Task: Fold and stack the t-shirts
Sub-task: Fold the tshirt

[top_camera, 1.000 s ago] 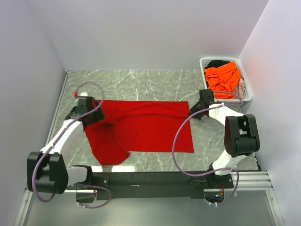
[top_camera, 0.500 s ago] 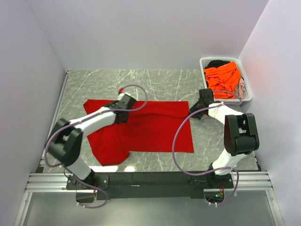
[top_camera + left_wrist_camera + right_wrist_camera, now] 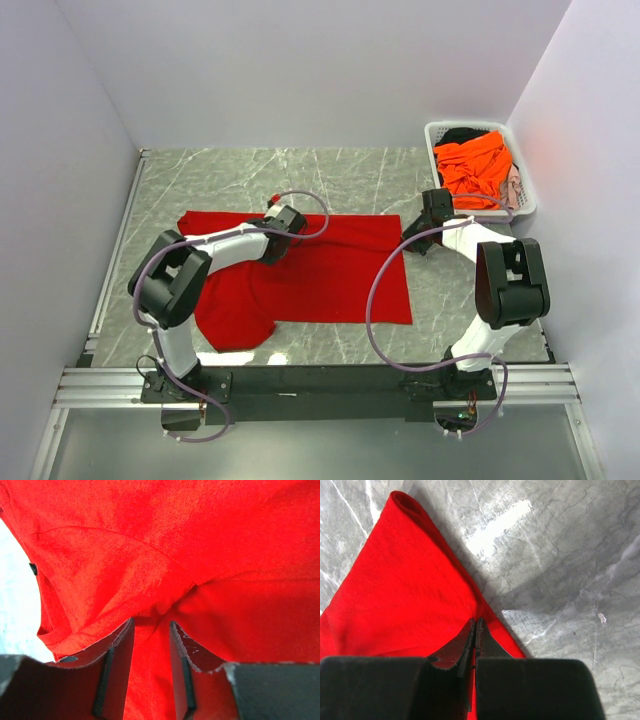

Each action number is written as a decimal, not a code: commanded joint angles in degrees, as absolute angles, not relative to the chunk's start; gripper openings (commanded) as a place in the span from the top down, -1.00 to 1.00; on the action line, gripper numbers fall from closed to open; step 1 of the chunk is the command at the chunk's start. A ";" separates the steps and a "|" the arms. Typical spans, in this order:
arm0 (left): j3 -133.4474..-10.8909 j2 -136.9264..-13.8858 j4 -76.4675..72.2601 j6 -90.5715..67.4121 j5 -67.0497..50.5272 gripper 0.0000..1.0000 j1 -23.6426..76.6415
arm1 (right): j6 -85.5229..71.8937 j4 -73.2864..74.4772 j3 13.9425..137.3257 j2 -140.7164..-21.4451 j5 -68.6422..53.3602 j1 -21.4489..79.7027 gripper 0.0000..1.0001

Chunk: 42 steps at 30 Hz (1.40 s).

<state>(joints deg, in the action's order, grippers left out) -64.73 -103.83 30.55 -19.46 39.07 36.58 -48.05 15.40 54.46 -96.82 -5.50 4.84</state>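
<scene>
The red t-shirt (image 3: 330, 270) lies spread flat on the grey marble table (image 3: 330, 175), roughly in the middle and a little toward the near side; its long axis runs left to right, parallel to the near edge where the arms are bolted; its far edge is nearly straight. At the left end the cloth widens, and a flap hangs down toward the near edge, so the left end reads as broader than the right; the right end finishes in a straight edge, well short of the table's right side. Which end carries the collar I cannot tell.

The left gripper (image 3: 151, 624) sits over the far edge of the red t-shirt, left of its middle, with the arm reaching in from the left; its fingers (image 3: 117, 665) stand partly apart and press into the cloth; a pucker of red fabric rises in the gap between them, with creases fanning out from that spot; whether the pucker is gripped tight does not show.

The right gripper (image 3: 475, 625) is at the shirt's right end, near the far right corner; its jaws are pressed together and clamped on the red t-shirt's edge; just beyond them the corner of the cloth is rolled over on bare marble.

In the far right corner of the table stands a white slotted basket (image 3: 430, 135), well apart from the spread shirt; an orange t-shirt (image 3: 475, 165) is heaped on top inside it, with a dark one (image 3: 462, 133) behind it and a pale one (image 3: 513, 185) at its right.
</scene>
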 commanded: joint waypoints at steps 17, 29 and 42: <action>-71.01 -107.76 31.55 -16.52 42.72 0.90 36.56 | -46.76 15.29 57.57 -97.65 -4.83 4.40 1.00; -71.19 -102.04 39.46 -14.41 37.53 0.99 36.39 | -45.53 17.05 58.18 -96.59 -4.39 4.48 1.00; -72.24 -103.09 42.89 -15.73 35.07 0.99 34.98 | -43.68 20.47 60.38 -94.84 -3.60 3.78 1.00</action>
<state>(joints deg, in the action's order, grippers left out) -69.78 -103.85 41.39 -15.70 35.81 35.66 -45.06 19.11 57.39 -96.99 -5.32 4.45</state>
